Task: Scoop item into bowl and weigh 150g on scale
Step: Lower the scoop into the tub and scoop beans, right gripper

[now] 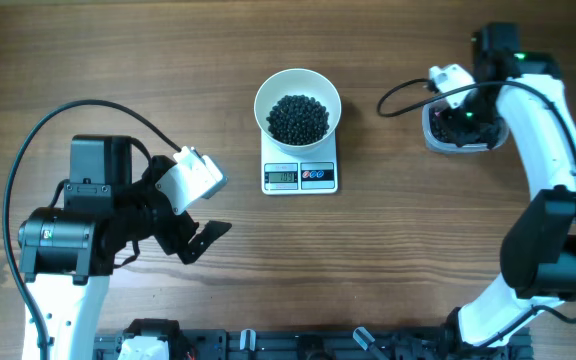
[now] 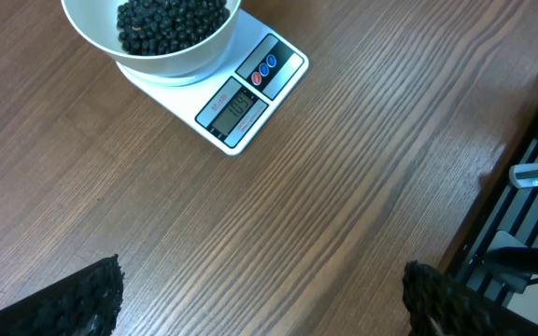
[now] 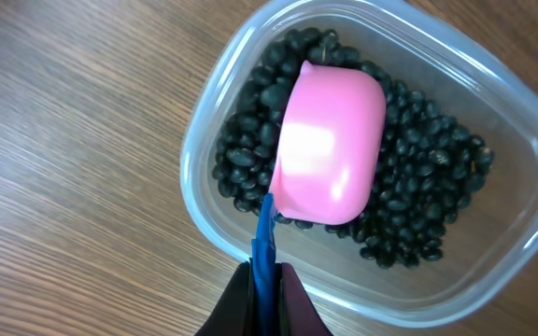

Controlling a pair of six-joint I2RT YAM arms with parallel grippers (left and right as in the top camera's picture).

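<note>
The white bowl [image 1: 264, 100] stands on the small white scale [image 1: 300, 176] at the table's middle and holds a dark pile of black beans [image 1: 298, 118]. The left wrist view shows the bowl [image 2: 157, 65] and scale [image 2: 250, 98] at the top. My left gripper [image 1: 200, 238] hovers open over bare wood to the front left of the scale, nothing between its fingers [image 2: 92, 299]. My right gripper [image 3: 266, 271] is shut on the blue handle of a pink scoop [image 3: 330, 145]. The scoop lies bottom-up on more beans [image 3: 418, 187] in a clear tub [image 3: 204, 205].
The clear tub [image 1: 433, 138] sits at the back right, partly hidden under the right arm. A black cable [image 1: 403, 95] loops left of it. A black rail [image 1: 298, 345] runs along the table's front edge.
</note>
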